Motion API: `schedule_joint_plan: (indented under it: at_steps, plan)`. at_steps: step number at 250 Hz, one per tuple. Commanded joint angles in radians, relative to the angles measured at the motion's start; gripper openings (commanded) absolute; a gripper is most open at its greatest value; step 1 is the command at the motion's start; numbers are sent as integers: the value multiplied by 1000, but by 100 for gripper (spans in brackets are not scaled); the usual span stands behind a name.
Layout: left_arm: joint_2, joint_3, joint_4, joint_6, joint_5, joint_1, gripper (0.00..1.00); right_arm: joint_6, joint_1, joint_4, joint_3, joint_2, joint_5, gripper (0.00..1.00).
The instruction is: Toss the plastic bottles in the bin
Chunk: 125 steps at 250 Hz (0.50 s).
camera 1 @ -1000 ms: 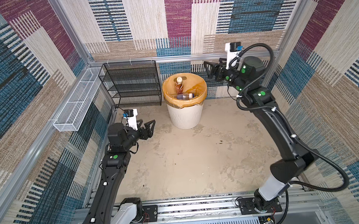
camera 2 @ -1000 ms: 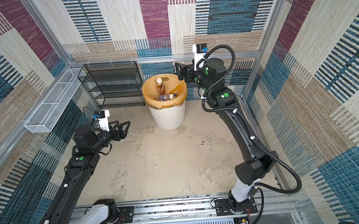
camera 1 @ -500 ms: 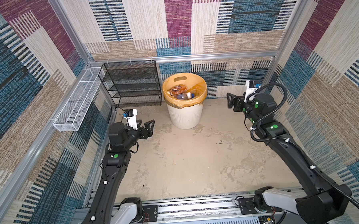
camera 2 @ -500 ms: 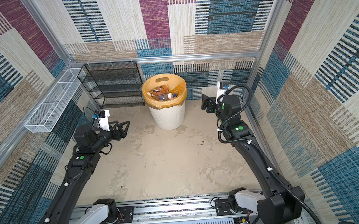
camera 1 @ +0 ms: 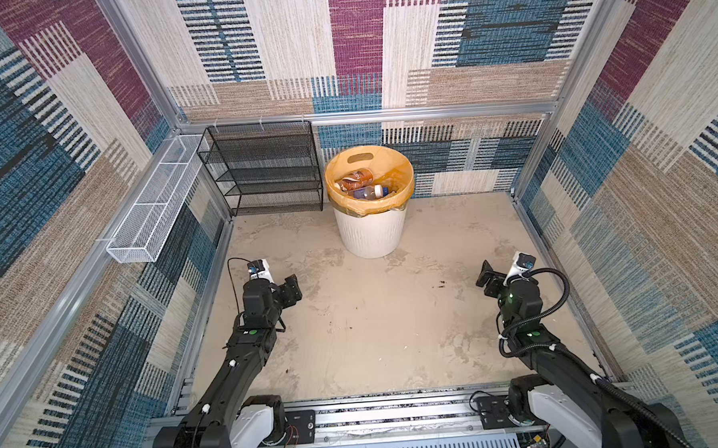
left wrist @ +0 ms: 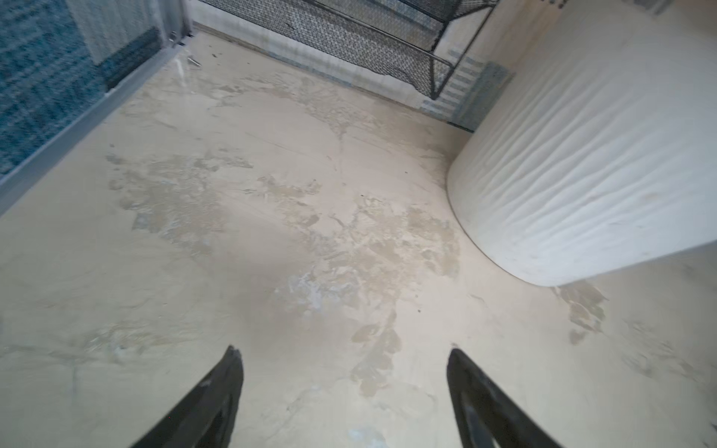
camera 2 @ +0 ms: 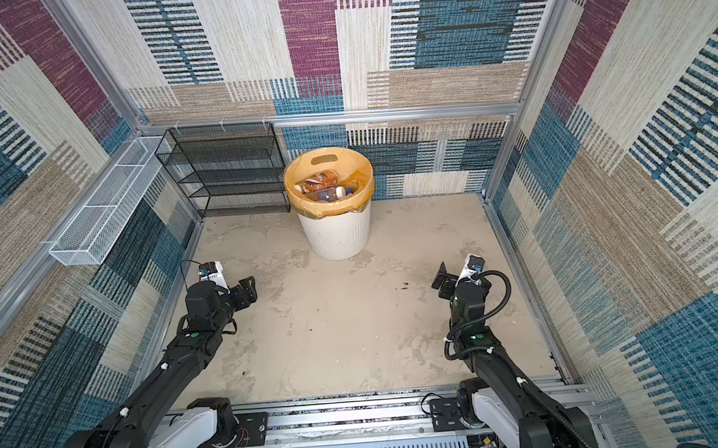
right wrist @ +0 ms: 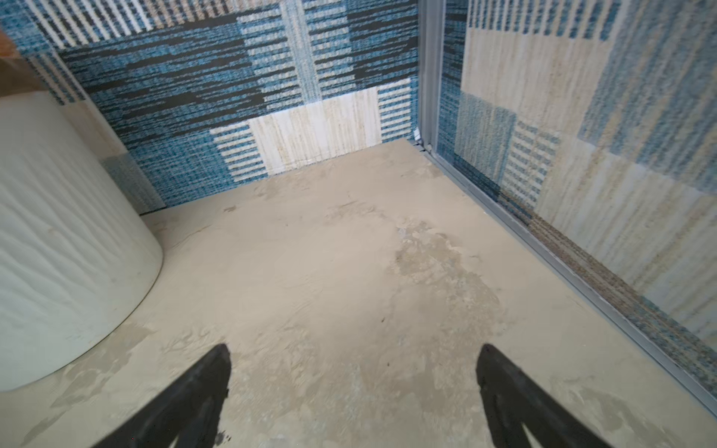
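Observation:
The bin (camera 1: 370,233) (camera 2: 336,234), white and ribbed with an orange bag over its rim, stands at the back middle of the floor. Several plastic bottles (camera 1: 357,185) (camera 2: 320,187) lie inside it, one brown-labelled, one with a white cap. My left gripper (camera 1: 293,287) (camera 2: 250,288) (left wrist: 343,351) hangs open and empty over bare floor, left of and nearer than the bin (left wrist: 582,155). My right gripper (camera 1: 485,274) (camera 2: 441,276) (right wrist: 353,351) is open and empty too, low at the right, with the bin's wall (right wrist: 58,232) off to its side.
A black mesh shelf rack (camera 1: 263,167) (camera 2: 226,168) (left wrist: 349,35) stands against the back wall left of the bin. A white wire basket (camera 1: 156,200) (camera 2: 107,207) hangs on the left wall. Metal frame rails (right wrist: 543,248) edge the stained floor.
My right arm swung back from above the bin and came down low at the right, jaws opening wider. A bottle that stood upright over the bin now lies inside it. The left arm also drew back and came lower.

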Motion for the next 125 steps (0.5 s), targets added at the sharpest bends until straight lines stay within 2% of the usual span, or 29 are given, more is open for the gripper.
schedule_joint_plan:
  at_steps: [1, 21, 74, 86, 109, 125]
  plan:
    - [22, -45, 203, 64, -152, 0, 84, 3, -3, 208, -32, 27, 67, 99]
    - [58, -85, 308, 88, -204, 1, 84, -5, -6, 291, -74, 47, 72, 99]
    - [147, -96, 367, 171, -249, 2, 86, -46, -17, 484, -138, 126, 69, 99]
    - [181, -104, 381, 190, -234, 2, 87, -56, -19, 527, -138, 163, 61, 99]
    - [265, -140, 573, 238, -234, 2, 88, -88, -20, 647, -139, 261, 39, 99]
    - [267, -118, 535, 281, -207, 3, 89, -109, -22, 724, -124, 339, 28, 99]
